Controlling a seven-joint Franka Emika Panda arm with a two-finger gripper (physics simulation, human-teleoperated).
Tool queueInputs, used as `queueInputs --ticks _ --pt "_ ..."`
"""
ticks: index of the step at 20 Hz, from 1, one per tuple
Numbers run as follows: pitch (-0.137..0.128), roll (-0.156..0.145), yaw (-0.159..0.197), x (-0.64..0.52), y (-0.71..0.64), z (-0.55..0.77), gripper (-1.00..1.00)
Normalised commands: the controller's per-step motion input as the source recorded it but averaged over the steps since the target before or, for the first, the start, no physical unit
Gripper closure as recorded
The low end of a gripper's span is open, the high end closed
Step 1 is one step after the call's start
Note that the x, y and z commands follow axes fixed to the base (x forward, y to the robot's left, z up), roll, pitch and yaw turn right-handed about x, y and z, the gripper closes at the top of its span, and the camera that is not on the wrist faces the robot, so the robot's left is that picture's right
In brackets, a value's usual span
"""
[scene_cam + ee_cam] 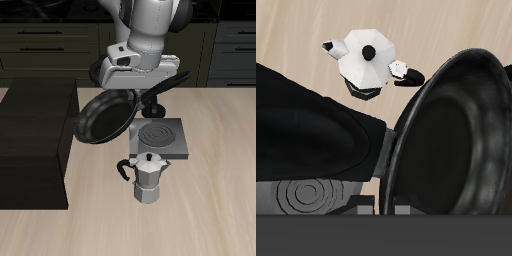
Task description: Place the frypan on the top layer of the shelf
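nearest the exterior camera stands the moka pot on the light tabletop, just in front of the square grey burner plate. above and behind them the frypan hangs in the air, tilted steeply so its glossy black bowl faces outward, its rim close to the edge of the shelf but not resting on its flat dark top. the pincer is pinched on the pan's rim beneath the white arm. from the wrist, the frypan fills much of the view, with the moka pot seen from above on the tabletop and the burner plate beyond the rim.
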Motion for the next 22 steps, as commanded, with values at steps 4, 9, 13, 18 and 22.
queueInputs --ticks 4,9,13,18,22 --pt "0.006 -0.07 0.019 0.11 -0.32 -0.1 1.0" --pt "-0.003 -0.105 0.035 0.17 -0.45 -0.08 1.0" --pt "-0.013 -0.085 0.046 0.11 -0.43 -0.04 1.0" --pt "0.01 -0.094 0.037 0.13 -0.49 -0.15 1.0" --pt "0.025 -0.093 0.033 0.14 -0.49 -0.22 1.0"
